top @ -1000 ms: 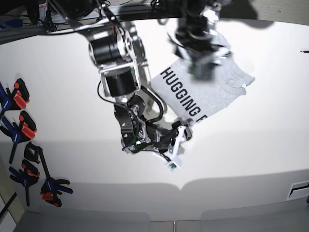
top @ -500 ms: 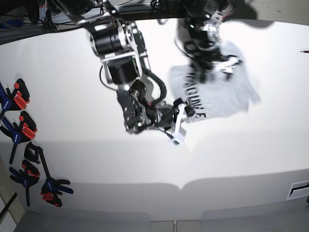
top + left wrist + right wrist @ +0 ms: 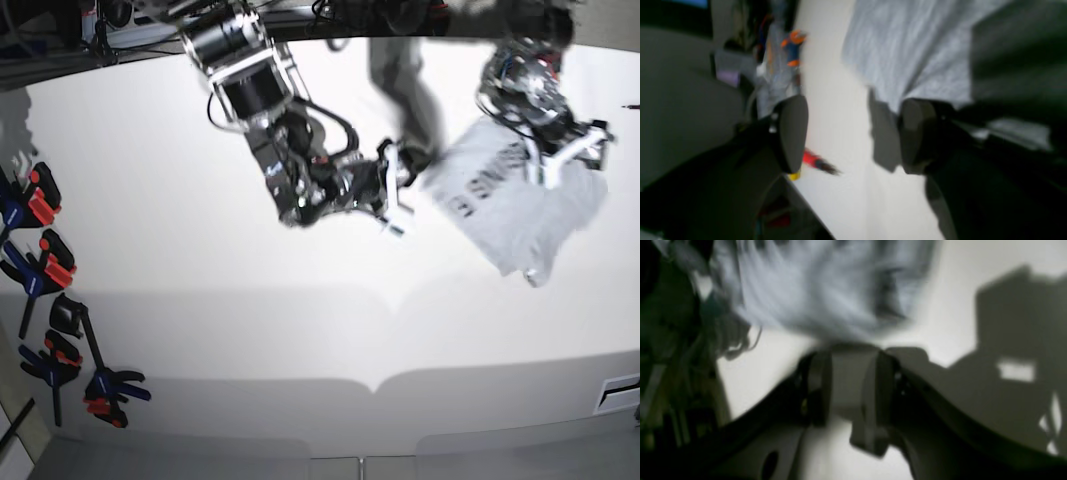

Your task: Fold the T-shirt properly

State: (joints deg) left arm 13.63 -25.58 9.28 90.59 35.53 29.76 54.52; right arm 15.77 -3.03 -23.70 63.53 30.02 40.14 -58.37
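Shirt [image 3: 520,205] lies crumpled at three o'clock on the table [image 3: 150,200]; left gripper [image 3: 853,133] spread wide, right gripper [image 3: 848,390] narrowly parted, both empty.

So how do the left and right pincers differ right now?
The left pincer gapes wide, table showing between; the right pincer has fingers much closer. The left hangs over the T-shirt, the right beside its edge. Both look blurred.

Grey T-shirt [image 3: 520,205] rumpled on the white table [image 3: 200,330], lettering up, between two pincers, clamps [image 3: 45,300] far off
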